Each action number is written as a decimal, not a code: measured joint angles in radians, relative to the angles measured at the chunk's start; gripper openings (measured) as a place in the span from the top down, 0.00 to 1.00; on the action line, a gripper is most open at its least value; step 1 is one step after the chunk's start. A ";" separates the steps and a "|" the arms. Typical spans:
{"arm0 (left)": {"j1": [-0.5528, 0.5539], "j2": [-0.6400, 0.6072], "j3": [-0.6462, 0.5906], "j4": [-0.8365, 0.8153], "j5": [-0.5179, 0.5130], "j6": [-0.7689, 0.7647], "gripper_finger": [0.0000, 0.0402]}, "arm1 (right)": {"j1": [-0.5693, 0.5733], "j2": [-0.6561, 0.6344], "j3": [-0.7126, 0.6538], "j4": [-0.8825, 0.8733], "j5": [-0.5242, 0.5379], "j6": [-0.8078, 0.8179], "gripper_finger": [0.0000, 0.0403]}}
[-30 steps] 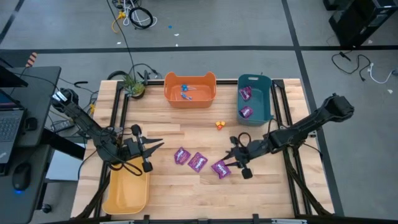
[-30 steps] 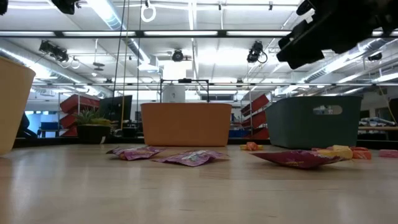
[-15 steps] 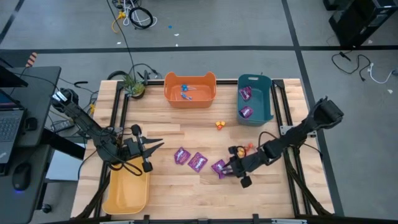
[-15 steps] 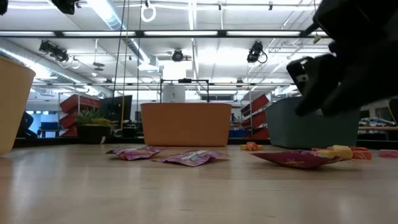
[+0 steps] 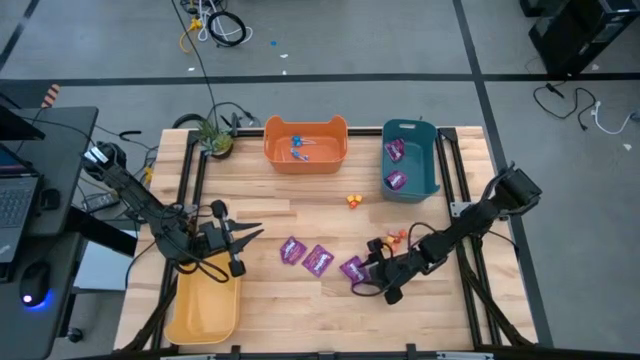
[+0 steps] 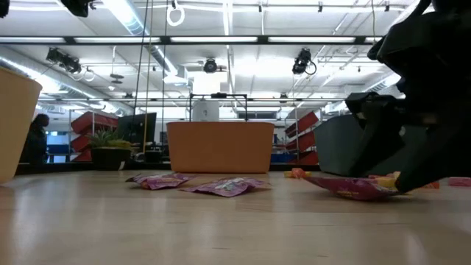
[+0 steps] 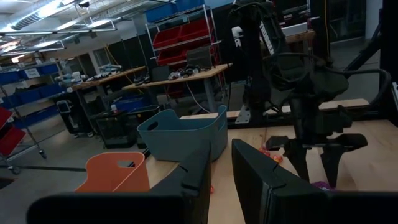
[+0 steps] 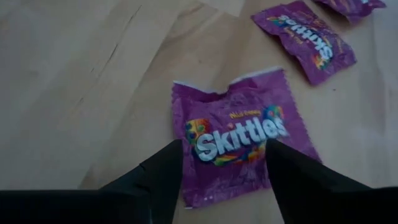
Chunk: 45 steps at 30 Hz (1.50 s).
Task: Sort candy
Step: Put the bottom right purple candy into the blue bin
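Note:
Three purple candy packets lie in a row mid-table [image 5: 292, 250] [image 5: 319, 260] [image 5: 350, 268]. My right gripper [image 5: 366, 276] is down at the rightmost one, open. In the right wrist view its fingers [image 8: 155, 177] stand on either side of the purple Skittles packet [image 8: 239, 140], which lies flat on the wood. The low view shows the gripper [image 6: 401, 173] just over that packet [image 6: 349, 190]. Tiny orange pieces [image 5: 353, 200] [image 5: 396, 237] lie nearby. My left gripper [image 5: 250, 236] waits at the left, its fingers [image 7: 199, 171] slightly apart with nothing between them.
At the back stands an orange bin [image 5: 270, 150] with blue-wrapped lollipops [image 5: 298, 148], and a teal bin [image 5: 436, 165] holds purple packets [image 5: 396, 180]. A yellow bin [image 5: 205, 315] sits front left under the left arm. A potted plant [image 5: 213, 138] occupies the back left corner.
The right gripper has come down and toward the front onto the rightmost purple packet, and its fingers have spread wider. The left arm has not moved.

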 joint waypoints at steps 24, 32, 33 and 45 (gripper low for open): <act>0.000 0.000 0.000 -0.003 0.000 -0.001 0.83 | -0.024 0.069 0.038 -0.011 -0.012 0.037 0.66; 0.000 0.000 0.000 -0.003 0.000 -0.001 0.83 | -0.025 0.069 0.036 -0.006 -0.005 0.055 0.83; 0.000 0.000 0.000 -0.003 0.000 -0.001 0.83 | -0.025 0.069 0.036 -0.005 -0.005 0.054 0.85; 0.000 0.000 0.000 -0.003 0.000 -0.001 0.83 | -0.025 0.017 0.030 -0.028 0.008 0.028 0.96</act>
